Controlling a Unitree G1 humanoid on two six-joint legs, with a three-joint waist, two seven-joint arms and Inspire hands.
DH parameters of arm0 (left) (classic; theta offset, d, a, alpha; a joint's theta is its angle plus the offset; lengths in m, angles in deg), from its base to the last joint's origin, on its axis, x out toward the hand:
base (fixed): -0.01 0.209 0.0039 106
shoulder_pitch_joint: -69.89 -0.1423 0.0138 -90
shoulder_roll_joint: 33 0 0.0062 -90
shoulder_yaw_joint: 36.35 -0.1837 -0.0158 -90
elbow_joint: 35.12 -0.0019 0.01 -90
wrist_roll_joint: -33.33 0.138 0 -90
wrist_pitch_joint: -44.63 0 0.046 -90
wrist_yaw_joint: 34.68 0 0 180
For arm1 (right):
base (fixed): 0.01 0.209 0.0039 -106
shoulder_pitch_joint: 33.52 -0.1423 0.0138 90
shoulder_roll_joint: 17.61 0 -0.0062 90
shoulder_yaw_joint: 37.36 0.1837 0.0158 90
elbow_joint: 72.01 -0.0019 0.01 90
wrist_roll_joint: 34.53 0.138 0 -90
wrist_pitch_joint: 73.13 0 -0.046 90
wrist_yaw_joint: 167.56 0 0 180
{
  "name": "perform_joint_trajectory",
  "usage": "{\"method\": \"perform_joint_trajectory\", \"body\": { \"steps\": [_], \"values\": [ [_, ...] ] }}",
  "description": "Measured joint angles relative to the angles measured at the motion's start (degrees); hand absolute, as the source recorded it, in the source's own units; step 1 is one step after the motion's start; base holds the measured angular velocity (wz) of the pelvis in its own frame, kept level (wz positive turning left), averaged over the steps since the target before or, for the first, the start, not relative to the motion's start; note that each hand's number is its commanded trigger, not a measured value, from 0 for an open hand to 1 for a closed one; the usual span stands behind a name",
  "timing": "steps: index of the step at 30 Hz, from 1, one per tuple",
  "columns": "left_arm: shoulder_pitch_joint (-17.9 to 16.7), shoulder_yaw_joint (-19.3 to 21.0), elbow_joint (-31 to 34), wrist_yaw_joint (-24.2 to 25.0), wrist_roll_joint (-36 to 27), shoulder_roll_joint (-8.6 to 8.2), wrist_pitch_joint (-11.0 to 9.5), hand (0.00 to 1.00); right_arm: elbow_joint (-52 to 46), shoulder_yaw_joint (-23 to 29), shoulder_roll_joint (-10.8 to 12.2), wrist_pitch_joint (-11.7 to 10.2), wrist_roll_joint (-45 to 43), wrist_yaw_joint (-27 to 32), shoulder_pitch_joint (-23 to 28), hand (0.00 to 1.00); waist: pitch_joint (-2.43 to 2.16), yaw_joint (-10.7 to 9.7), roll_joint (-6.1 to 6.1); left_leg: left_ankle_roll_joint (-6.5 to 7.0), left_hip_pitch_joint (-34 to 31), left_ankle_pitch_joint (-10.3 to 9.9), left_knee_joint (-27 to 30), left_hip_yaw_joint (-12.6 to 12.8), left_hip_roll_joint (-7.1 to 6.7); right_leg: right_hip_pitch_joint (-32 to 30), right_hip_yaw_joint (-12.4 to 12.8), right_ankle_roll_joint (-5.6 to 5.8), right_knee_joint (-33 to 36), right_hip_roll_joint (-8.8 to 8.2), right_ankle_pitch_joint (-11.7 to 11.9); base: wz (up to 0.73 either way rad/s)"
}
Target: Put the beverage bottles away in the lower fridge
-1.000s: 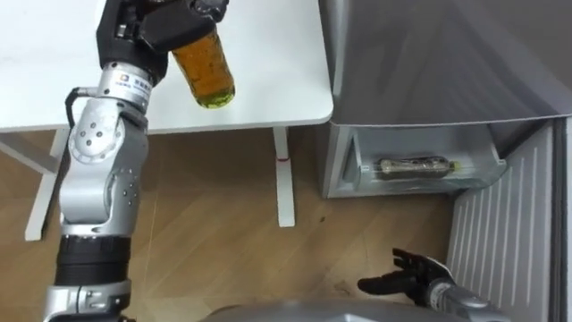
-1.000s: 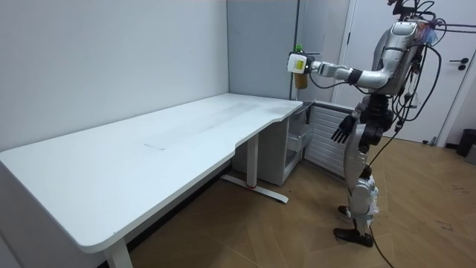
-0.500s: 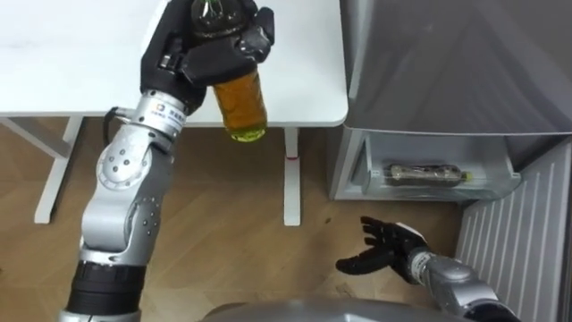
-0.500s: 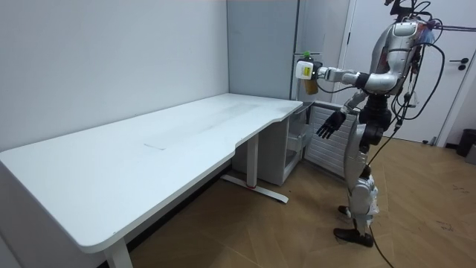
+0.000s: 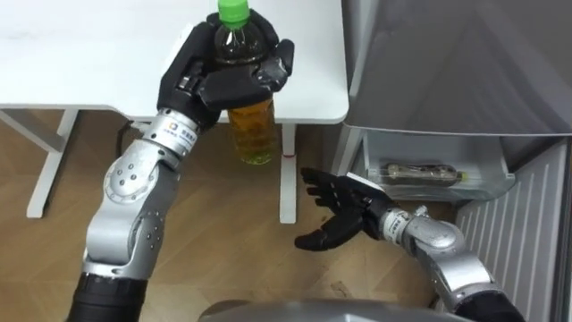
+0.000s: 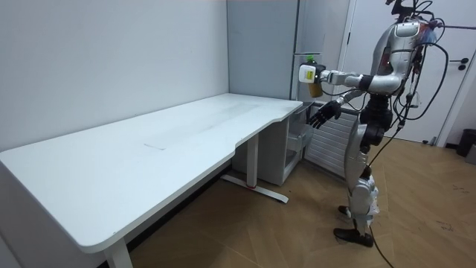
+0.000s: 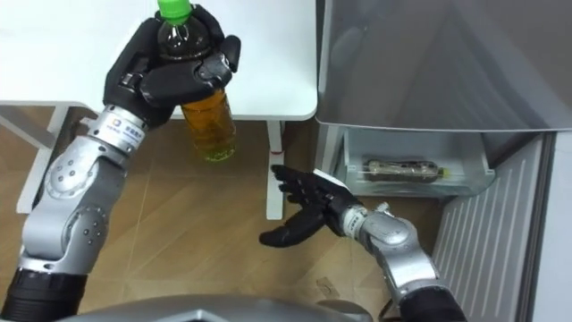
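Observation:
My left hand [image 5: 223, 76] is shut on the upper part of a clear bottle of amber drink [image 5: 253, 134] with a green cap [image 5: 232, 11]. It holds the bottle upright in the air in front of the white table's corner [image 5: 308, 98]. My right hand [image 5: 344, 213] is open, palm inward, low and to the right of the bottle and apart from it. The grey fridge [image 5: 447, 63] stands to the right with its lower compartment open. Inside, a dark bottle [image 5: 420, 172] lies on its side in a clear drawer [image 5: 487, 183]. In the room view I stand before the fridge with the bottle [image 6: 307, 74] raised.
The ribbed inner side of the open lower door [image 5: 527, 241] stands at the right. The table's white leg [image 5: 286, 183] rises from the wooden floor between the bottle and the fridge. The long white table [image 6: 149, 149] stretches toward the room view's left.
My left hand has swung the bottle from tilted to upright and lowered it toward the fridge. My right hand has risen from about hip height to just below and right of the bottle.

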Motion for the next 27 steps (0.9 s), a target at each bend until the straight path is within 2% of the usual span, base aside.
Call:
{"method": "perform_joint_trajectory", "body": {
  "steps": [5, 12, 19, 22, 27],
  "values": [
    [-1.4, -3.0, -3.3, -0.2, 0.0, 0.14, 0.0, 1.0, -0.6, -0.5, 0.0, 0.0, 0.3, -1.6, -0.6, 0.0, 0.0, 0.3, 0.0, 0.0, 0.2, 0.0, 0.0, 0.0, 0.04, 0.1, 0.0, 0.0, 0.1, 0.03, 0.0, 0.0],
    [-2.2, -5.5, -3.6, -0.1, 0.1, 0.16, 0.0, 1.0, -5.2, -2.7, -0.2, 0.4, 2.7, -3.9, -0.5, 0.0, 0.05, 0.0, -0.06, 0.0, 0.1, 0.0, -0.1, 0.2, -0.01, 0.1, 0.1, 0.0, -0.1, 0.0, 0.0, 0.0],
    [-2.1, -10.4, -3.6, 1.4, 0.2, 1.28, -0.2, 1.0, -10.2, -5.0, -0.5, 0.5, 8.1, -5.7, -0.6, 0.0, 0.16, 0.0, -0.2, 0.0, -0.7, 0.0, 0.1, 0.2, -0.04, -0.5, -0.1, 0.02, -0.1, -0.08, 0.0, 0.0],
    [-2.1, -12.1, -3.7, 2.4, 0.2, 2.16, -0.3, 1.0, -10.5, -5.9, -1.3, 0.5, 9.8, -5.7, -0.6, 0.0, 0.17, -0.1, -0.2, 0.0, -1.1, 0.0, 0.1, 0.2, -0.03, -1.1, -0.1, 0.02, 0.1, -0.1, 0.0, 0.0],
    [-2.1, -12.8, -3.9, 2.5, 0.1, 2.1, -0.4, 1.0, -10.8, -6.8, -2.4, 0.5, 11.5, -4.9, -0.6, 0.0, 0.19, -0.3, -0.18, 0.0, -1.3, 0.0, 0.1, 0.1, 0.05, -1.0, -0.1, 0.02, 0.3, -0.04, 0.0, 0.0]
  ]
}}
